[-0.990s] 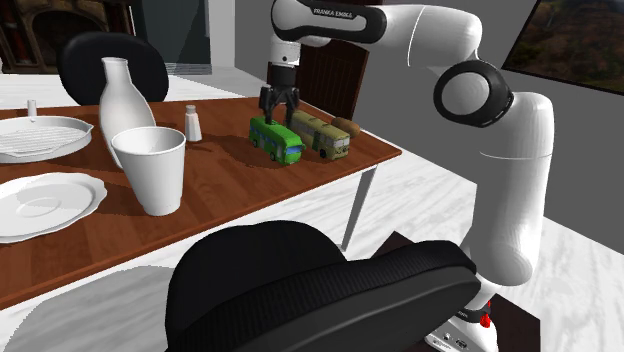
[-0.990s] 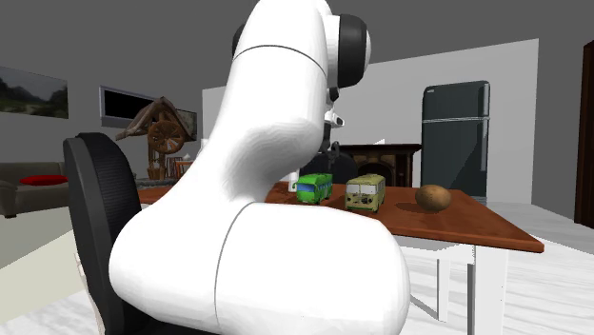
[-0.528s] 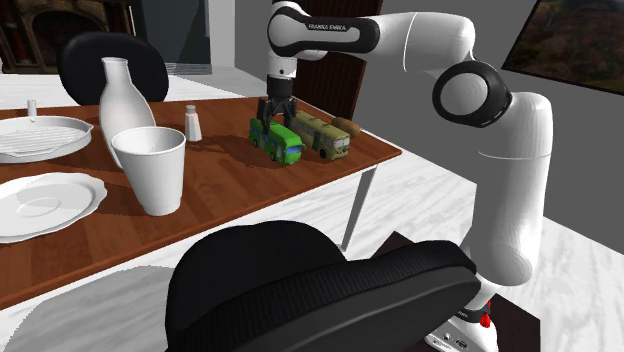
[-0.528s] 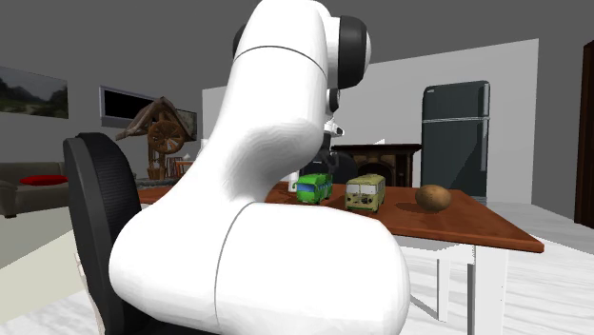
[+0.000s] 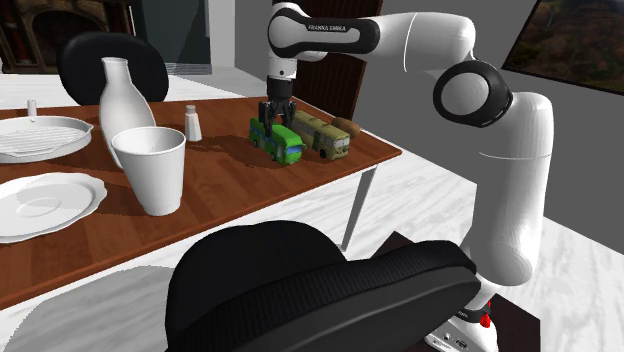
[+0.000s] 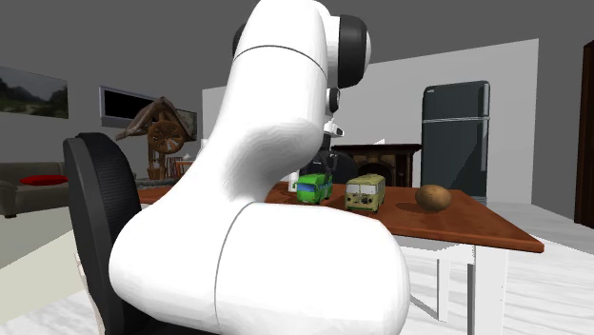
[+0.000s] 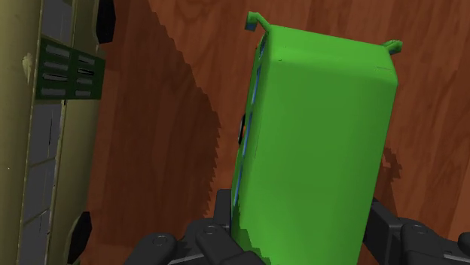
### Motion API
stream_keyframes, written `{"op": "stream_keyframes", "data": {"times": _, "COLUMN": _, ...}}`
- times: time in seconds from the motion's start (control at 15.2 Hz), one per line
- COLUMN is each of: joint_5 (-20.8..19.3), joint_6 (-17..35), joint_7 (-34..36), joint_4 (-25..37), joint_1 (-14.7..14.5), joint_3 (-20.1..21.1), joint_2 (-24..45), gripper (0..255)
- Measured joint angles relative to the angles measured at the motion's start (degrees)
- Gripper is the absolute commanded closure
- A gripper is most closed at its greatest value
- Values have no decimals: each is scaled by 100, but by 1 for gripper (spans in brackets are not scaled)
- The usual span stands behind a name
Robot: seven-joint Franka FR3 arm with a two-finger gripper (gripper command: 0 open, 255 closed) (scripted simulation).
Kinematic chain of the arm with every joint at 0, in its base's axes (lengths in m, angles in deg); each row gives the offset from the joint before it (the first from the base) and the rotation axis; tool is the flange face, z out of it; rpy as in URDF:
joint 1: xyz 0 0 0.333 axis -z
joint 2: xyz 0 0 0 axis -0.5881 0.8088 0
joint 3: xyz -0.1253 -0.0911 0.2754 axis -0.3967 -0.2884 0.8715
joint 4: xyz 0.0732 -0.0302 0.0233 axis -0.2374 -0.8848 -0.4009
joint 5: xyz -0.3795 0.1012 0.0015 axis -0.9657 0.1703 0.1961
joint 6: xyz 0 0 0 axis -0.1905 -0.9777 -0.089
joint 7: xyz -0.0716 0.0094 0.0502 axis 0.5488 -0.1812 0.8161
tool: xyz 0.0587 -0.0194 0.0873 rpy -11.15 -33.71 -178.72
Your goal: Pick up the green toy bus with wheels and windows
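Observation:
The green toy bus (image 5: pixel 277 139) with blue windows stands on the brown wooden table (image 5: pixel 230 190), near its far right corner in the shoulder view. My black gripper (image 5: pixel 272 117) comes straight down on the bus's rear end. From the wrist, the bus's green roof (image 7: pixel 316 143) runs away from the gripper (image 7: pixel 301 226), and a finger (image 7: pixel 222 218) presses against each long side, shut on it. The bus rests on the table. In the second exterior view, the bus (image 6: pixel 314 187) shows just past my white arm.
An olive bus (image 5: pixel 322 136) is parked close beside the green one, with a brown oval thing (image 5: pixel 347 127) behind it. A white cup (image 5: pixel 150 168), carafe (image 5: pixel 122 100), shaker (image 5: pixel 193 123) and plates (image 5: pixel 40 200) fill the table's left. A black chair (image 5: pixel 310 290) stands in front.
The gripper dropped from above the green bus down onto its rear end, and the fingers closed from wide apart onto its sides. The bus has not moved.

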Motion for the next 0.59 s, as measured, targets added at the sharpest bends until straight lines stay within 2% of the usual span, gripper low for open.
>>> {"op": "stream_keyframes", "data": {"times": 0.26, "joint_5": 0, "joint_6": -28, "joint_7": 3, "joint_4": 31, "joint_1": -1, "joint_3": 0, "joint_2": 9, "gripper": 255}}
{"op": "stream_keyframes", "data": {"times": 0.59, "joint_5": -3, "joint_6": -378, "joint_7": 26, "joint_4": 415, "joint_1": -6, "joint_3": 4, "joint_2": 50, "gripper": 255}}
